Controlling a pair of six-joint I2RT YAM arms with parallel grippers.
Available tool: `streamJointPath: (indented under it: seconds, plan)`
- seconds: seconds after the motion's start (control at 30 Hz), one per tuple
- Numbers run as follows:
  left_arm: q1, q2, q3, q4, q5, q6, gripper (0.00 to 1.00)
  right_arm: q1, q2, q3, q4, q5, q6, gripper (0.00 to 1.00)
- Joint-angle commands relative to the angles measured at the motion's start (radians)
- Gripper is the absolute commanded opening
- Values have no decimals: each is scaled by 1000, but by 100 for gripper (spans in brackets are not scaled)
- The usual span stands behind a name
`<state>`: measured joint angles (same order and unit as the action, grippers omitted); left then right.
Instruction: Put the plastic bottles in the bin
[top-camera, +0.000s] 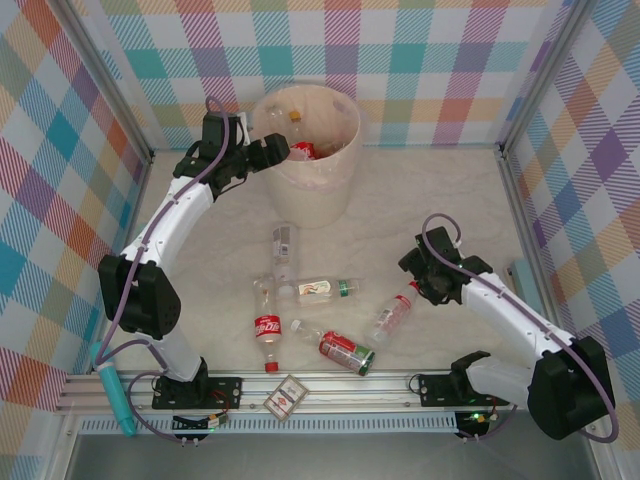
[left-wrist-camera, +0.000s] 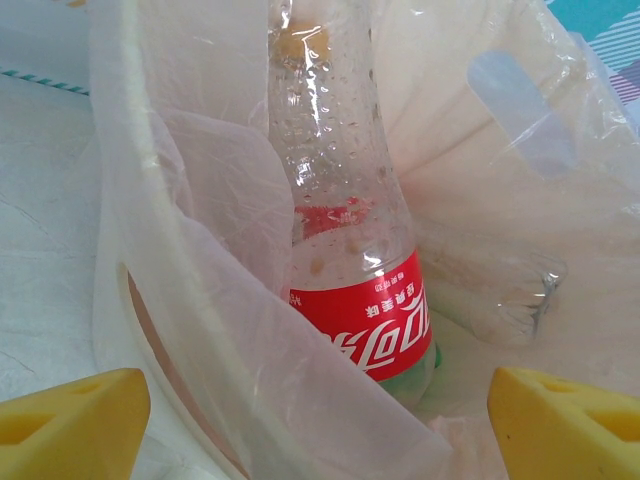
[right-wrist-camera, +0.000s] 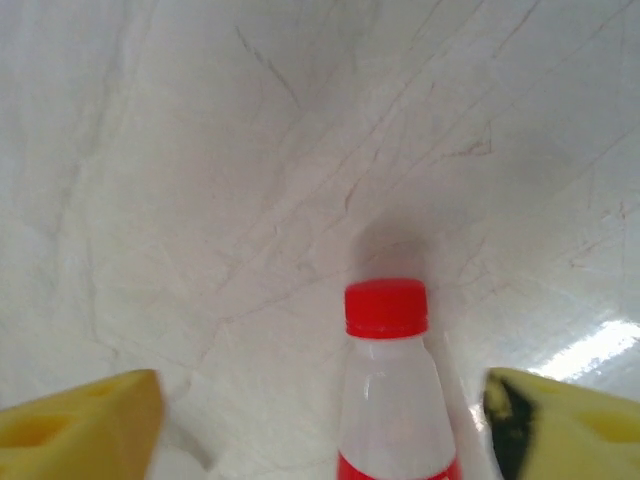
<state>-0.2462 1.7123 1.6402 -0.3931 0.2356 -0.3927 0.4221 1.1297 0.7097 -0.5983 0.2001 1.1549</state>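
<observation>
Red-capped bottle (right-wrist-camera: 388, 400) sits below spread right hand (right-wrist-camera: 320, 410), other bottles (top-camera: 268, 330) nearby; left hand (left-wrist-camera: 318, 388) spread over bin (top-camera: 320, 195)

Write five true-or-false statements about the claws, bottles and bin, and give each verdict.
1. The left claw hangs over the bin. True.
2. The left claw grips a bottle. False: its fingers stand apart, empty; the red-labelled bottle below lies inside the bin.
3. A red-capped bottle lies below the open fingers of the right claw. True.
4. Every bottle is binned. False: several lie on the table.
5. The bin is tipped over. False: it stands upright.
</observation>
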Motion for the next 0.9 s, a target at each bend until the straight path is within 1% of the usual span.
streamJointPath:
  seconds: [0.0,0.1,0.2,0.27,0.37,0.4,0.5,0.63,0.8,0.87]
  plan:
    - [3,31,-19,-89,-14,23,87,37,34,16,-130,-45,-16,93]
    - [4,27,-23,-87,-14,22,87,60,59,-20,-109,-84,3,95]
    - [3,29,-23,-87,-13,18,87,88,102,-50,-56,-118,27,95]
    - [3,29,-23,-87,-15,18,87,112,138,-56,-37,-125,38,94]
    - [5,32,-23,-83,-16,15,87,118,187,-72,15,-138,40,91]
    - [4,33,-25,-82,-15,15,87,118,204,-72,29,-140,36,89]
    - [4,34,-29,-81,-18,14,87,118,236,-59,51,-141,21,79]
    - [4,36,-26,-80,-16,13,87,117,223,-15,13,-106,-9,63]
    - [3,42,-19,-80,-15,12,87,118,190,17,-42,-78,-38,51]
    - [3,44,-16,-78,-13,12,87,116,173,25,-54,-69,-46,49]
